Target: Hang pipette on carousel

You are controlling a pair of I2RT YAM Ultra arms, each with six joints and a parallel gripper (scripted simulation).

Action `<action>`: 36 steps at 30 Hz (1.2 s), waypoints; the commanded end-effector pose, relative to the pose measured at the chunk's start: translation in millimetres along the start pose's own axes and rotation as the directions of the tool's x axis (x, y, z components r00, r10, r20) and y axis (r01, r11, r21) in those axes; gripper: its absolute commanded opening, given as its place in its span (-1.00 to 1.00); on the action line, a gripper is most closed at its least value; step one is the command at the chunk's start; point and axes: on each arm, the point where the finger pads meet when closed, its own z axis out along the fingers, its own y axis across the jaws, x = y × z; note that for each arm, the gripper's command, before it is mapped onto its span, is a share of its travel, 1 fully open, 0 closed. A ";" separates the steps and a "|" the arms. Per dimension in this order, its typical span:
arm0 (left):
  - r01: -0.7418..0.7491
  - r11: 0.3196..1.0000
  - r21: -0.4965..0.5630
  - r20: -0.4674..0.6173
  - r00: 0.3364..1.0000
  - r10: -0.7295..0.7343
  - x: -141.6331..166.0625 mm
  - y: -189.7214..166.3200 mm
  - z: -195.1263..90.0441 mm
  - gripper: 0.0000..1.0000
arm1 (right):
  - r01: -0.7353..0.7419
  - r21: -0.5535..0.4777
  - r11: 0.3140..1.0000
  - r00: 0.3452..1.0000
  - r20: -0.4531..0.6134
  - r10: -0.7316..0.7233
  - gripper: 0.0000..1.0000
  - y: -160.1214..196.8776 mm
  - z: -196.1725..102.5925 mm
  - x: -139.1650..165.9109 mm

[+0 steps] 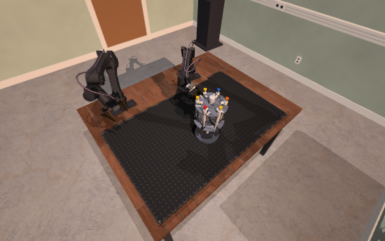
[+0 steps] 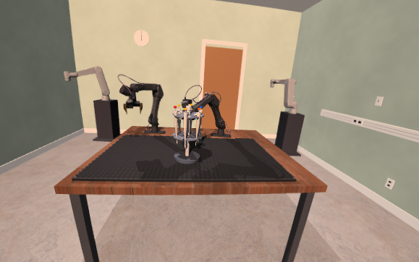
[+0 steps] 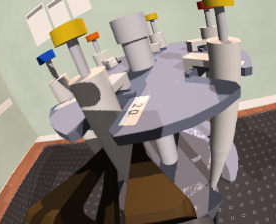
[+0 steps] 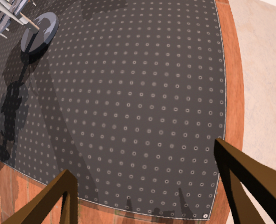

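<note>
Seating the pipette, gripped in the left tool on the carousel's side toward the bench's arm edge, wants its hook confirmed behind the rail before release; the right tool hangs open.

Exterior view: cream rear wall, wall clock at 11 o'clock, brown door near 12; light switch at 3. Mottled floor. Wooden table, 2 front legs.
</note>
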 end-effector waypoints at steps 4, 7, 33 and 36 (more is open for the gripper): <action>0.036 0.999 -0.008 0.019 0.999 -0.036 -5.9 -0.4 -2.2 -0.77 | 0.014 0.006 1.000 1.000 0.026 -0.014 1.00 -3.9 -3.0 -7.0; 0.042 0.999 -0.008 0.023 0.999 -0.042 -9.6 0.8 -2.6 -0.77 | 0.014 0.006 1.000 1.000 0.026 -0.014 1.00 -3.9 -3.0 -7.0; 0.040 0.999 -0.002 0.021 0.999 -0.039 -9.7 1.9 -22.8 0.00 | 0.014 0.006 1.000 1.000 0.026 -0.014 1.00 -3.9 -3.0 -7.0; 0.040 0.999 -0.002 0.020 0.999 -0.040 -9.5 1.9 -28.8 0.00 | 0.014 0.006 1.000 1.000 0.026 -0.014 1.00 -3.9 -3.0 -7.0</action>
